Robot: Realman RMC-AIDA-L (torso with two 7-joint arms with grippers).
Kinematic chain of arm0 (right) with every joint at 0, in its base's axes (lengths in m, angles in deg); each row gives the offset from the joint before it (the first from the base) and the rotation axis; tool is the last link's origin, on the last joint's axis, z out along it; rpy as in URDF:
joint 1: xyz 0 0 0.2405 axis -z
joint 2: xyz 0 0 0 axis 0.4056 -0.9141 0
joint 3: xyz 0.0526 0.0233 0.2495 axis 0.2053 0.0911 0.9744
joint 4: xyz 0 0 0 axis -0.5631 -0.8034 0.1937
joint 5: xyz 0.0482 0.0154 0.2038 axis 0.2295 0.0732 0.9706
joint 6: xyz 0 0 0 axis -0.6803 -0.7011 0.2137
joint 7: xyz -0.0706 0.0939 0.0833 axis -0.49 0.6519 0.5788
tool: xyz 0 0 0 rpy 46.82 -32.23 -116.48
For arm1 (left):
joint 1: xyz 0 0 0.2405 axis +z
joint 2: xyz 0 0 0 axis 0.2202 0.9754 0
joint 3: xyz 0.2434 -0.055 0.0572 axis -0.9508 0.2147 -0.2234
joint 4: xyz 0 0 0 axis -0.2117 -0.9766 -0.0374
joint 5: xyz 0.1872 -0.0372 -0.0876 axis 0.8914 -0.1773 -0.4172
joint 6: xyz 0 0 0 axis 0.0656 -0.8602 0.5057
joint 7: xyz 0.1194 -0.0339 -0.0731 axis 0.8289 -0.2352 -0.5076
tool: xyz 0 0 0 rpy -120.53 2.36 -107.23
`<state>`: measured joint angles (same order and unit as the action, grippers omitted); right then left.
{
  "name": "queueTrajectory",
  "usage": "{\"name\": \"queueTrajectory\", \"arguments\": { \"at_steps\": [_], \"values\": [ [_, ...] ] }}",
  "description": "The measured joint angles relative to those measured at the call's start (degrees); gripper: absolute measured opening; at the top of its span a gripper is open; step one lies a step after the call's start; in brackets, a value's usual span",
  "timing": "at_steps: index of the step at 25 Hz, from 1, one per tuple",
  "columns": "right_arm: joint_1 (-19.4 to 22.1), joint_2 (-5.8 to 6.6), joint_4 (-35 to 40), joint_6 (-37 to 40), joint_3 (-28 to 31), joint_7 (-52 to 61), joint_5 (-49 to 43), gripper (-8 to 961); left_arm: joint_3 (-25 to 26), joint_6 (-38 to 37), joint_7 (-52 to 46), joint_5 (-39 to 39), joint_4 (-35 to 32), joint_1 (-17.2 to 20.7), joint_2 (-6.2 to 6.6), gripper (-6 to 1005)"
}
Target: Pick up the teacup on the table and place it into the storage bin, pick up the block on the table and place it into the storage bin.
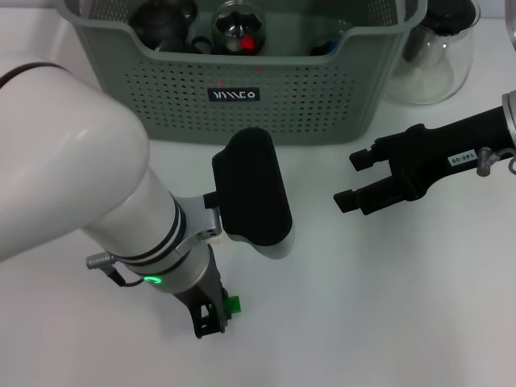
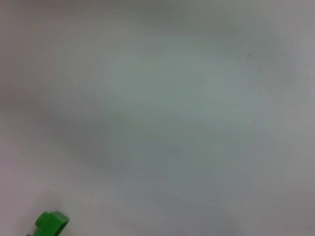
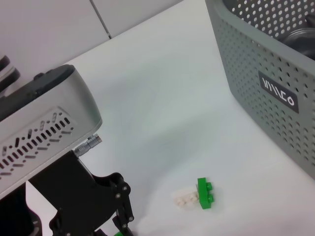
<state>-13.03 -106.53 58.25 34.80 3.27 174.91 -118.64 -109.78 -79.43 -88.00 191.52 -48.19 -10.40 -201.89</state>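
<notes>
The robot's bulky white left arm slants in from the near left, ending in a silver wrist ring with a lit green lamp. Its black left gripper (image 1: 211,316) points straight down, low at the table surface; whether it is parted is unclear. The slim black right arm reaches in from the right, slanting downward, its black two-fingered right gripper (image 1: 352,178) parted, holding nothing.

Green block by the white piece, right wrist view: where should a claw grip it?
Probably from straight above, pinching the green block across its short ends: the white piece sits against one long side and studs stick out of the other.
</notes>
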Motion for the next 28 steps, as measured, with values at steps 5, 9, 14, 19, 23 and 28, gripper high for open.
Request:
{"name": "queueTrajectory", "arguments": {
  "at_steps": [5, 9, 14, 19, 23, 28],
  "values": [
    [0.1, 0.10, 0.0, 0.0, 0.0, 0.0, -0.1, 915, 0.3, -0.4, 0.0, -0.3, -1.1, 0.4, 0.00, 202],
    [0.2, 0.61, 0.0, 0.0, -0.1, 0.0, -0.3, 915, 0.6, -1.0, -0.2, -0.5, -2.5, 0.8, 0.00, 199],
    [-0.2, 1.01, 0.0, 0.2, -0.4, 0.1, -3.7, 915, 3.2, -2.0, -1.3, -1.1, -5.6, 1.4, 0.00, 203],
    [-1.0, 1.04, 0.8, 0.7, -0.4, 1.9, -10.3, 915, 10.0, -4.0, -1.5, -6.1, -11.5, 3.1, 0.00, 206],
    [-1.8, 1.46, 1.6, 1.5, -0.4, 4.8, -16.7, 915, 18.6, -6.2, -1.4, -14.0, -17.8, 4.2, 0.01, 209],
    [-2.2, 2.27, 2.9, 4.4, 0.0, 5.1, -20.0, 915, 29.4, -8.4, -2.1, -24.3, -23.1, 1.8, 0.23, 213]
  ]
}}
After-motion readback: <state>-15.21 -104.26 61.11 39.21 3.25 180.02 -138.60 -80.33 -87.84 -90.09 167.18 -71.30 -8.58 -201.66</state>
